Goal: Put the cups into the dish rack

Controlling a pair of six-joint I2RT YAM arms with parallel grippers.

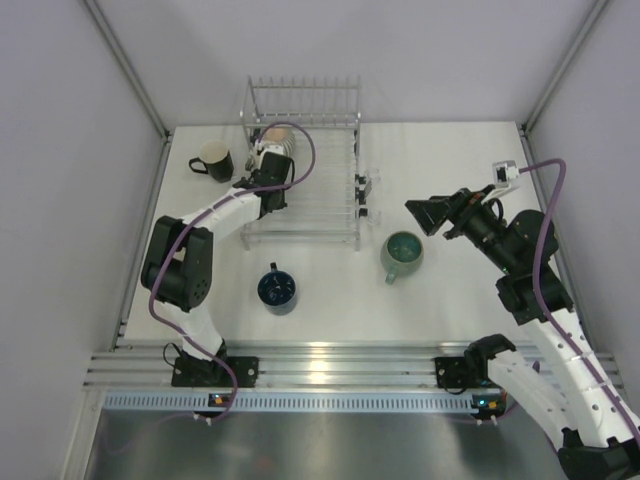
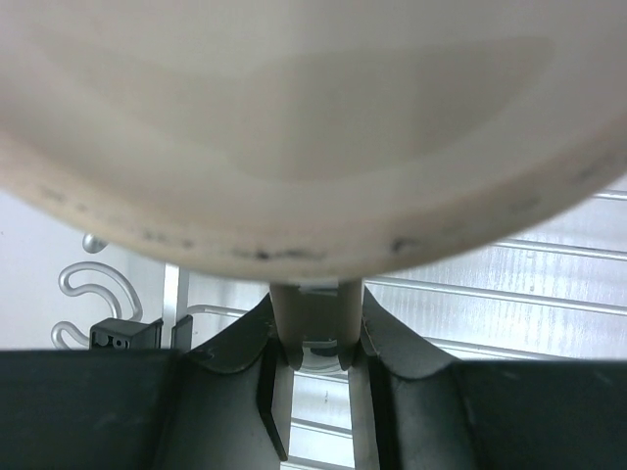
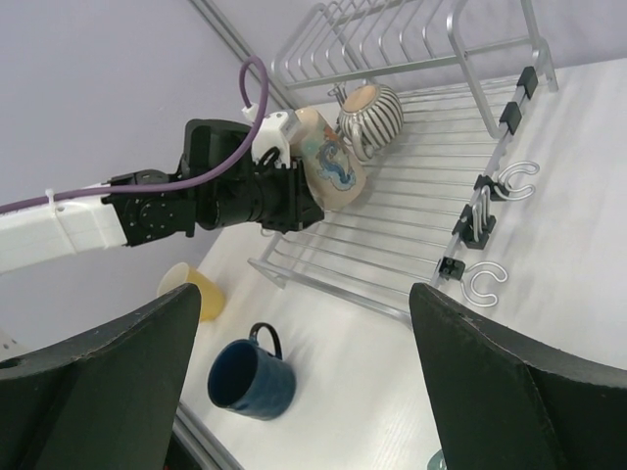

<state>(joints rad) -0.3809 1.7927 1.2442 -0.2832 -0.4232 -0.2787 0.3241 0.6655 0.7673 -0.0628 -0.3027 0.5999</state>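
My left gripper (image 1: 270, 168) is shut on the handle of the tall cream cup (image 3: 329, 162), which has a blue pattern, and holds it tilted over the left part of the silver dish rack (image 1: 300, 232). In the left wrist view the cup (image 2: 294, 117) fills the top and its handle sits between the fingers (image 2: 245, 362). A striped white cup (image 3: 373, 112) lies in the rack at the back. A black mug (image 1: 213, 160), a dark blue mug (image 1: 277, 289) and a teal-green mug (image 1: 402, 253) stand on the table. My right gripper (image 1: 428, 214) is open and empty, right of the rack.
A small yellowish cup (image 3: 192, 291) stands on the table under the left arm; the top view does not show it. Hook-shaped wire holders (image 3: 514, 177) jut from the rack's right side. Grey walls enclose the table on three sides.
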